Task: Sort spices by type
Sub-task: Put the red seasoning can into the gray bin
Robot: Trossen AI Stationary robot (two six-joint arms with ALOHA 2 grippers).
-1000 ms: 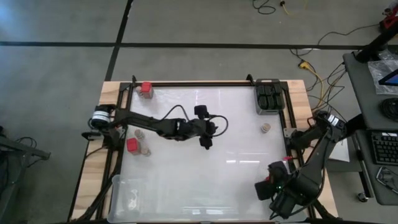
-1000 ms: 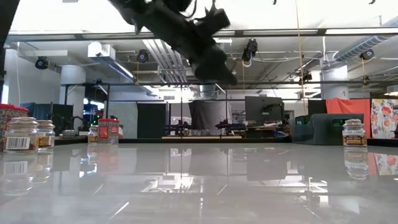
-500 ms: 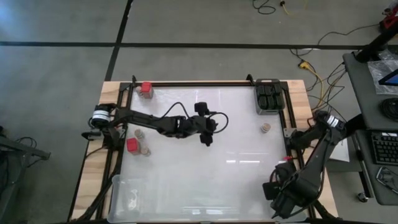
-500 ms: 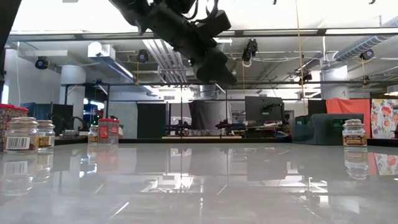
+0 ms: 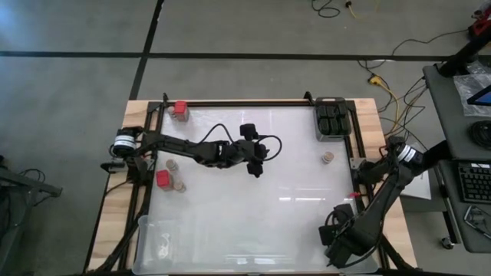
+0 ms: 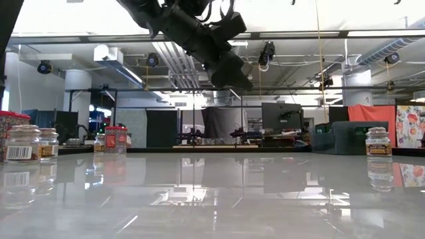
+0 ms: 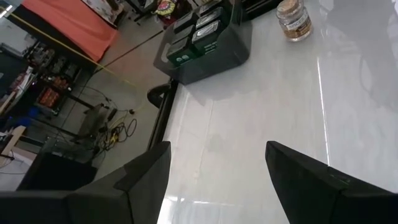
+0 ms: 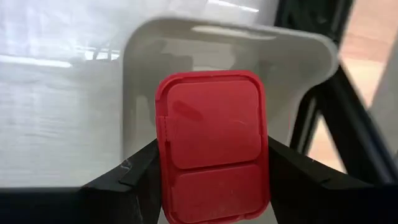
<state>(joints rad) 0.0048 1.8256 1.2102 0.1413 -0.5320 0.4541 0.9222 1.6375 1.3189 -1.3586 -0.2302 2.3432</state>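
centre of table (image 5: pixel 253 207): open | left edge: jars (image 5: pixel 170 178) | far-right corner: black bin (image 5: pixel 333 121)

One camera hangs above me and looks straight down on the whole bench (image 5: pixel 253 192) and the floor around it. Another sits at bench height, looking level across the glossy top into the room behind. My left wrist camera faces down at an angle past my own fingers toward the tan-lidded jar (image 7: pixel 294 18), which the overhead view shares. My right wrist camera looks very close onto a red-topped jar (image 8: pixel 212 143).
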